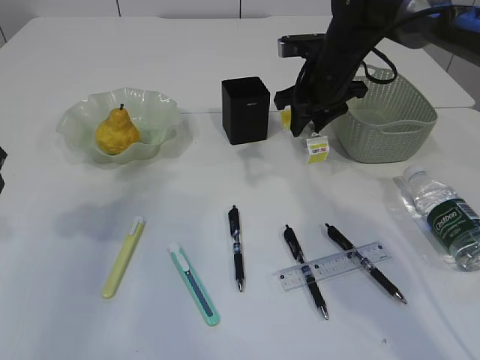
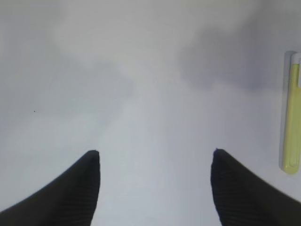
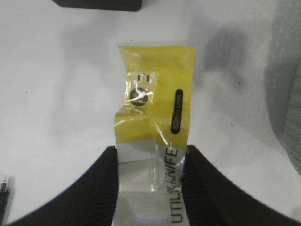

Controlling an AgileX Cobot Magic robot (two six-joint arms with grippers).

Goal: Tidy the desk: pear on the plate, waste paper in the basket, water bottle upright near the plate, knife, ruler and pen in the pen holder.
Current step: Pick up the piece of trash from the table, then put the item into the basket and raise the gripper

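Observation:
My right gripper (image 1: pixel 309 126) (image 3: pixel 150 155) hangs between the black pen holder (image 1: pixel 245 109) and the green basket (image 1: pixel 386 120), shut on a yellow and white waste paper wrapper (image 1: pixel 317 149) (image 3: pixel 155 108) that dangles above the desk (image 1: pixel 60 315). The pear (image 1: pixel 115 133) sits on the ruffled plate (image 1: pixel 161 112). At the right the water bottle (image 1: pixel 445 216) lies on its side. A clear ruler (image 1: pixel 332 265) rests across two pens (image 1: pixel 304 271) (image 1: pixel 365 262); a third pen (image 1: pixel 237 247) lies alone. A yellow knife (image 1: pixel 124 256) (image 2: pixel 292 122) and a teal knife (image 1: pixel 193 283) lie front left. My left gripper (image 2: pixel 155 153) is open over bare desk.
In the right wrist view the pen holder's edge (image 3: pixel 99 4) is at the top and the basket wall (image 3: pixel 289 94) at the right. The left gripper itself barely shows in the exterior view.

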